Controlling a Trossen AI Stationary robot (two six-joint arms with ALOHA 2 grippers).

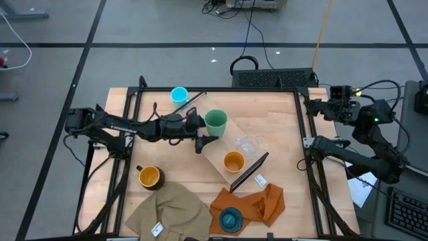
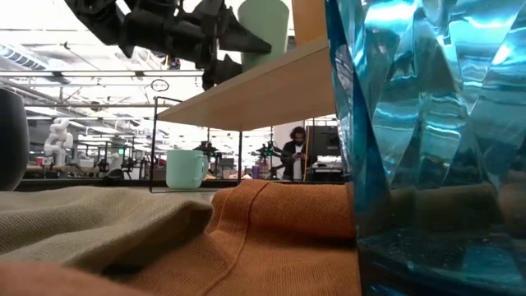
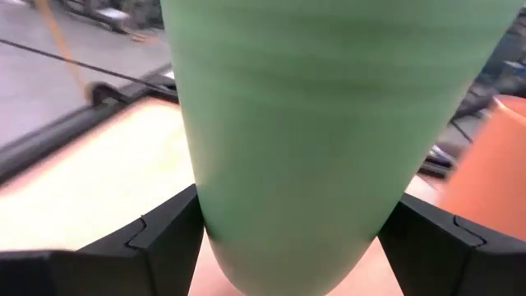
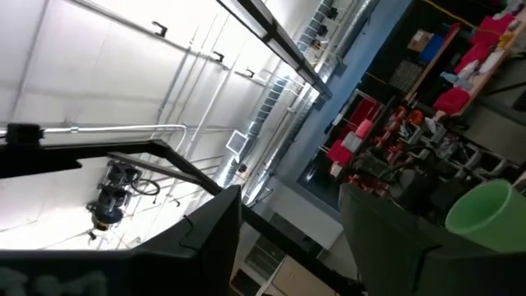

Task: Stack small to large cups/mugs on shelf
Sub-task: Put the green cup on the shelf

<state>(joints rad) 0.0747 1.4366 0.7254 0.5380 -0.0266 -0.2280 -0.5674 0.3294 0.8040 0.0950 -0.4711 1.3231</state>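
Green cup (image 1: 216,122) sits at the far end of the shelf (image 1: 221,148), a light-wood plank lying slantwise across the middle of the counter (image 1: 281,114), and the left tool (image 1: 206,132) is right at it; the left wrist view shows its 2 dark fingers (image 3: 160,238) standing on either side of the cup's wall, wide apart, though I cannot tell whether they press it or only flank it. On the same plank stand the clear tumbler (image 1: 247,145) and, nearer the front, the orange cup (image 1: 233,161). A light-blue mug (image 1: 178,96) stands at the far edge of the counter, a dark mug (image 1: 149,176) with a yellow-orange inside near the left front, and the ribbed teal cup (image 1: 231,219) on the orange cloth (image 1: 261,204), beside the tan cloth (image 1: 170,211). Above the counter's right edge moves the right tool (image 4: 292,238), its fingers parted and holding nothing.
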